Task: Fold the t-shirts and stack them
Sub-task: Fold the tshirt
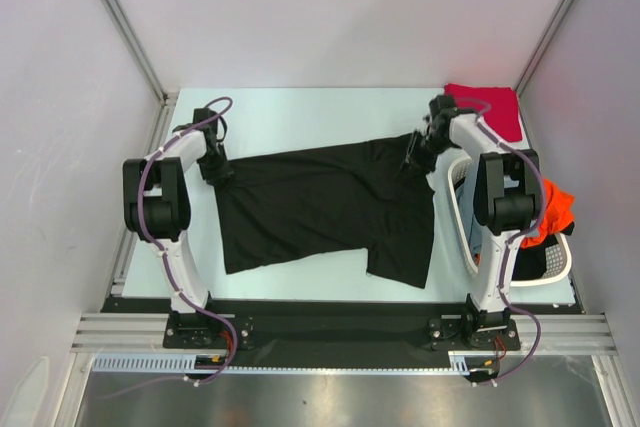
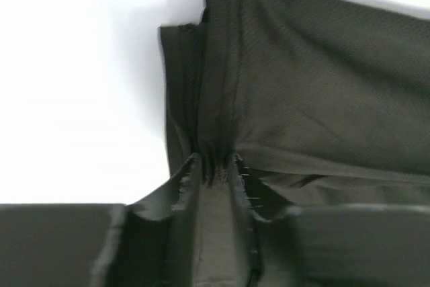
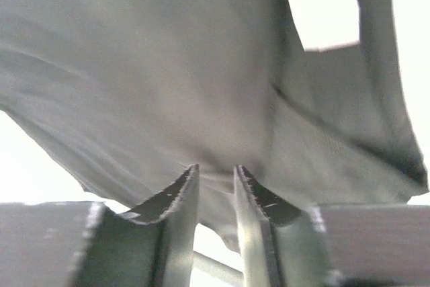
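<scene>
The black t-shirt point(image 1: 320, 209) lay left-to-right across the bench point(image 1: 300, 117), left tool point(image 1: 217, 171) slightly open at its left edge, right tool point(image 1: 416, 158) grip indeterminate.

The right arm point(image 1: 505, 202) hid much of the basket point(image 1: 552, 275) and part of the orange shirt point(image 1: 558, 209) in it. In the right wrist view the black shirt point(image 3: 154, 65) was blurred and cut off, and whether the fingers point(image 3: 180, 213) gripped it could not be told.

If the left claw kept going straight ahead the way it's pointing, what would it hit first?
The black t-shirt: its cloth is bunched at the tips of the left gripper, so nothing else comes first.
</scene>
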{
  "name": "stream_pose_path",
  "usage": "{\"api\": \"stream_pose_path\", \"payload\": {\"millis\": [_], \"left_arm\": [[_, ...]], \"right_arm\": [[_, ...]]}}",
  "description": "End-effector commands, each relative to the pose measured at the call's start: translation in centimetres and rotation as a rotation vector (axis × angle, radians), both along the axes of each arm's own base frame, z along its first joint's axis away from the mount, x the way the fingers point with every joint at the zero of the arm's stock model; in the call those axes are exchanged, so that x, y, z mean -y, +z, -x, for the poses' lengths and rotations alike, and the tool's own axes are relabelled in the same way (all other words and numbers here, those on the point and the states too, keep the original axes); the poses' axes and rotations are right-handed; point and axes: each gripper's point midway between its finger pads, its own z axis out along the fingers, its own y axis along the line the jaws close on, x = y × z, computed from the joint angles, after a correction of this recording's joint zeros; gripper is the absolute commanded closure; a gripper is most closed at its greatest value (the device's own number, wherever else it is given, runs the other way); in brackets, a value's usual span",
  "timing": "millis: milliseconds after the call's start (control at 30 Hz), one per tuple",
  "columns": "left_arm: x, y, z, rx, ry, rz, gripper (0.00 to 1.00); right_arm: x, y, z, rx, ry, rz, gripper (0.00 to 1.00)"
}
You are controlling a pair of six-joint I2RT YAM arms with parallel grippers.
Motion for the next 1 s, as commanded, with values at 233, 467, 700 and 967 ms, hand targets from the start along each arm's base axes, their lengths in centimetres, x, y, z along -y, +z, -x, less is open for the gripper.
{"api": "stream_pose_path", "payload": {"millis": [233,467,700,967], "left_arm": [[-1.2,6.7,0.0,0.144,0.010,-0.035,0.56],[2.0,6.5,-4.0,0.199,-0.032,0.144,0.56],[2.0,4.7,-7.3,0.166,-0.049,0.159,0.60],[2.2,2.6,-6.8,0.113,-0.047,0.170,0.61]], "right_arm": [[4.6,4.9,-17.6,0.455,-0.013,0.074,0.59],[4.7,4.8,-19.3,0.525,0.000,0.034,0.54],[4.2,2.9,-18.5,0.480,0.003,0.025,0.54],[4.1,1.3,-17.1,0.433,0.015,0.048,0.54]]}}
